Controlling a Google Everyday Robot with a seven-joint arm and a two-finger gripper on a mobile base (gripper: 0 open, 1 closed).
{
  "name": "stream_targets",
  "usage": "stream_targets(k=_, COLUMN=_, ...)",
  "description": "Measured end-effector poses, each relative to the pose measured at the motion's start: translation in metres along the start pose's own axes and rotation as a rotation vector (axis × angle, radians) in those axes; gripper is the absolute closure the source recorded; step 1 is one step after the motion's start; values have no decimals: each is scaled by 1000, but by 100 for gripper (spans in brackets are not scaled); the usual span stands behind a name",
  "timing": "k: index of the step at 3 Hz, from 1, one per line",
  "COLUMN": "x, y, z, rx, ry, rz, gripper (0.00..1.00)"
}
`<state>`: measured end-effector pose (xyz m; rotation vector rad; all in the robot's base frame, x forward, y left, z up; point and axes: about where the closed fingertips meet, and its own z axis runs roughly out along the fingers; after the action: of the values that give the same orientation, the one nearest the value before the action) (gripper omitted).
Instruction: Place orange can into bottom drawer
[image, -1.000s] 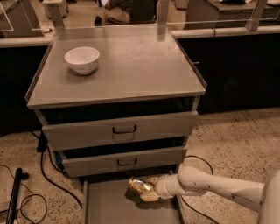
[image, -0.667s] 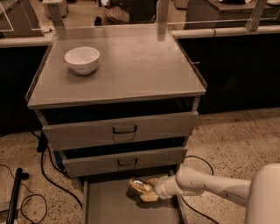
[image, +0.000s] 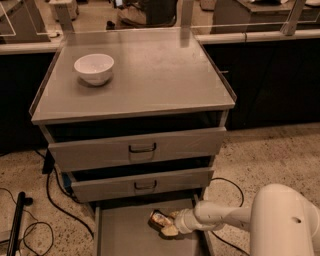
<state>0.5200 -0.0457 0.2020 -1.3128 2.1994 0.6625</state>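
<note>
The orange can (image: 158, 218) is small, dented and orange-gold with whitish patches. It lies low over the floor of the bottom drawer (image: 125, 232), which is pulled out at the foot of the grey cabinet. My gripper (image: 168, 224) reaches in from the right on a white arm. Its pale fingers (image: 170, 231) close around the can's right end. The can sits near the drawer's back, right of centre. I cannot tell whether it touches the floor.
A white bowl (image: 94, 67) stands on the cabinet top (image: 150, 75) at the back left. Two higher drawers with dark handles (image: 142, 148) stick out slightly above the open one. Black cables (image: 55, 200) lie on the speckled floor on both sides.
The gripper and can have moved lower in the drawer. The large white arm segment has come further into view at the bottom right.
</note>
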Motion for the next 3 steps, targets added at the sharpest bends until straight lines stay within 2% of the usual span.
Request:
stream_targets(k=1, x=22, y=-5, z=28, rx=18, ry=10, rz=-14, gripper=100)
stream_targets(k=2, x=33, y=-6, z=43, rx=22, ry=2, rz=-44, gripper=100)
stream_targets(k=3, x=34, y=-5, z=44, rx=22, ry=2, rz=-45, gripper=82)
